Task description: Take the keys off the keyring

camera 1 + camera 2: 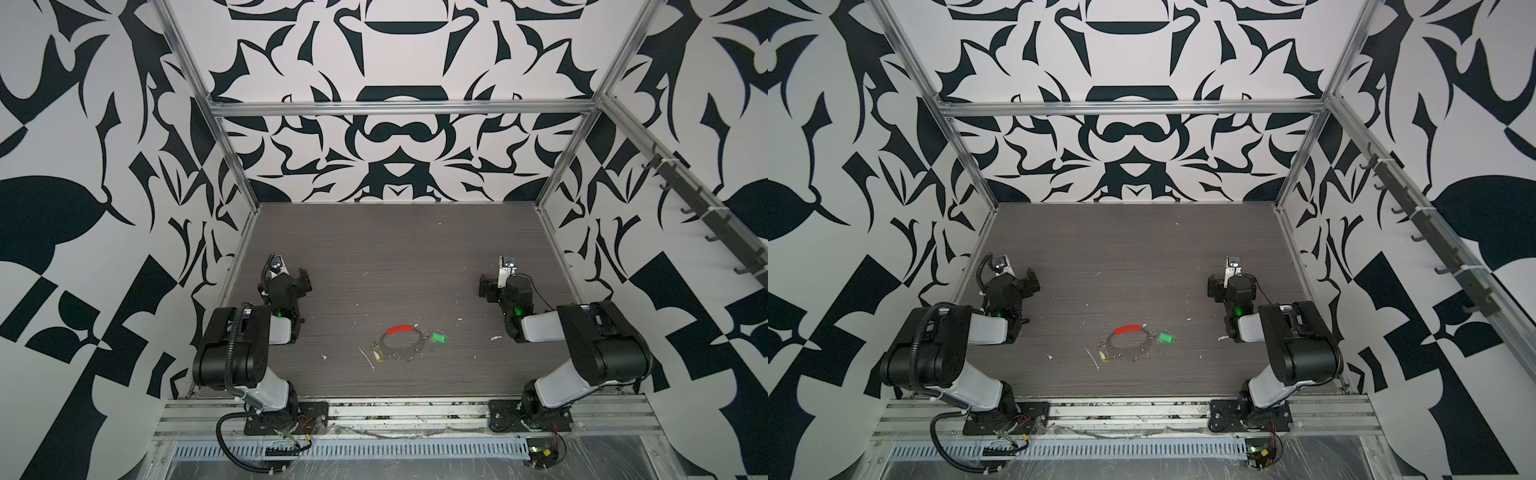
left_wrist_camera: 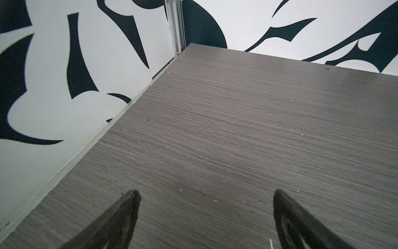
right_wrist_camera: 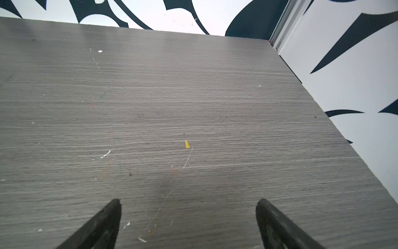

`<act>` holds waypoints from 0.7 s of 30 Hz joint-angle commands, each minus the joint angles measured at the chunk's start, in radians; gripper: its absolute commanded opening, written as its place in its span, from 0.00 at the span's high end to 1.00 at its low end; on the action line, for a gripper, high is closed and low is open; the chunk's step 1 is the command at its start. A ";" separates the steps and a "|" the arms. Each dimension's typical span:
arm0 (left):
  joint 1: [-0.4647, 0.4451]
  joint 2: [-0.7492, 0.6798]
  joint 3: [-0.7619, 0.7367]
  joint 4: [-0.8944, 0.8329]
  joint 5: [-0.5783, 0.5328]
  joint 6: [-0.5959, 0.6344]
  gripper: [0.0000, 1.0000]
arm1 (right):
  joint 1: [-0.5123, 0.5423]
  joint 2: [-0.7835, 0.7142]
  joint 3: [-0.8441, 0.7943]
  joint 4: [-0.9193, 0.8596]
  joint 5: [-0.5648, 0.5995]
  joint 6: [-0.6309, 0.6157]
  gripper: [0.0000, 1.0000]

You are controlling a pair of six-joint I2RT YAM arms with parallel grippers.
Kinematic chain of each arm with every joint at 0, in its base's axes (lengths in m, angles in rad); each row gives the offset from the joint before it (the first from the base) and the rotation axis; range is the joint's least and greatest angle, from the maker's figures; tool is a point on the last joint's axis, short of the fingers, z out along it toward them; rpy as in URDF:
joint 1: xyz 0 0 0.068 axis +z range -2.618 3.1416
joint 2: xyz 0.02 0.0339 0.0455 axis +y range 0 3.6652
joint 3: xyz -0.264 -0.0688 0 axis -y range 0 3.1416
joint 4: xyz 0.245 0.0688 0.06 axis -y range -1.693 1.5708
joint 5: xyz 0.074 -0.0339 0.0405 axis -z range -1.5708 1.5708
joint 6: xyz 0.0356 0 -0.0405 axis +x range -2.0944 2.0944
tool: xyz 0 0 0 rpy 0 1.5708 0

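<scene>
Both jaws are spread wide, gripping nothing: my left gripper (image 2: 204, 194) and right gripper (image 3: 188, 202) hover over the table (image 1: 395, 249), well apart. Between them, nearer me, lies the keyring (image 1: 400, 330), green key (image 1: 438, 338) at its right, yellow key (image 1: 377, 355) at its near left.

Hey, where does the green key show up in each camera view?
In a top view: green key, low centre, just right of the keyring's red sleeve.
In a top view: green key right of the sleeve.
Left wrist: not in it.
Right wrist: not in it.
Shared landmark: the red sleeve, in both top views.
</scene>
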 commanded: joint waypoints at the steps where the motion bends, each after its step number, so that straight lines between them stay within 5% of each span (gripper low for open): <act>1: 0.005 -0.004 0.012 0.021 0.002 -0.007 0.01 | 0.005 -0.016 0.014 0.032 -0.007 -0.004 0.00; 21: 0.005 -0.006 0.011 0.022 0.002 -0.006 0.00 | 0.005 -0.019 0.015 0.027 -0.007 -0.004 0.00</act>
